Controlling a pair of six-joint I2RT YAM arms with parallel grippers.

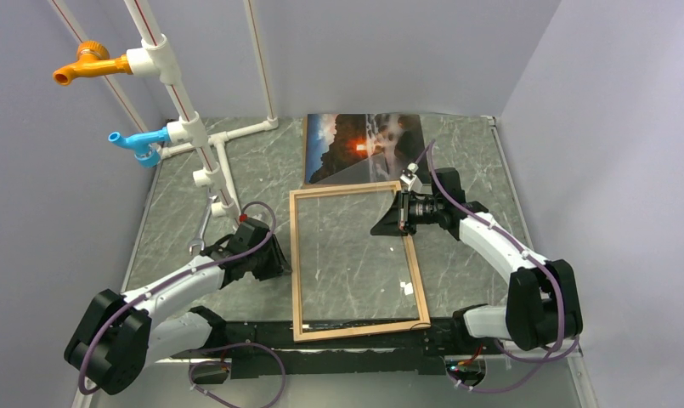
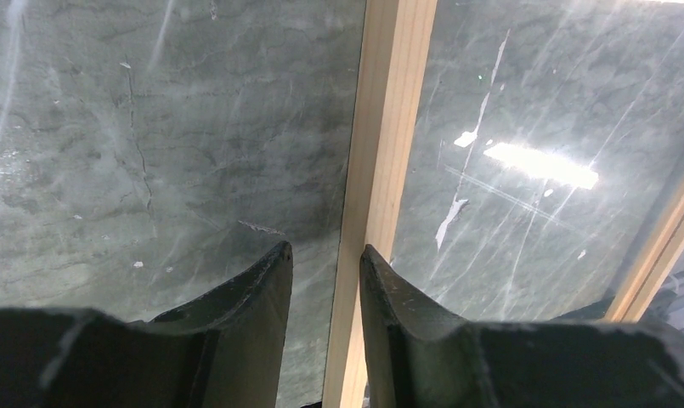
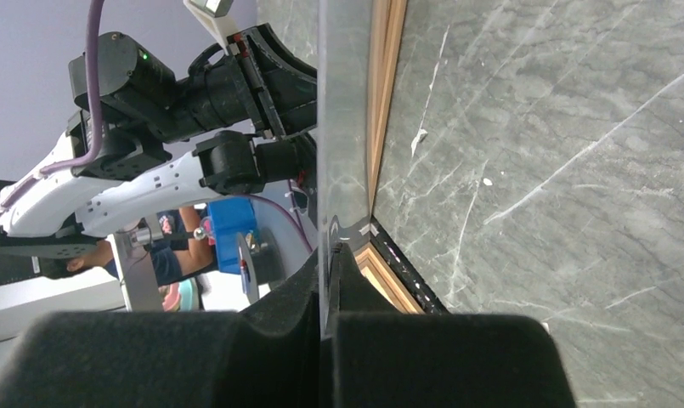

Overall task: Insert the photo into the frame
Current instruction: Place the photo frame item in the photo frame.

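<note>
Left gripper (image 2: 325,255) is straddling the 9 o'clock rail of the frame (image 2: 381,127), jaws apart and not clamping. Frame is lying flat at centre. Photo (image 1: 342,144) is lying face-up at 12 o'clock. Right gripper (image 3: 325,263) is clamping a clear pane (image 3: 342,102), which is tilting above the frame.

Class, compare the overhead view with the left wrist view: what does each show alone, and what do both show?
Overhead only: the photo at the far end, the right gripper pinching a clear pane, and an orange tap. Left wrist only: the left gripper close up, its fingers either side of one wooden strip, with a gap at one finger. Both: the frame on the grey table.
</note>
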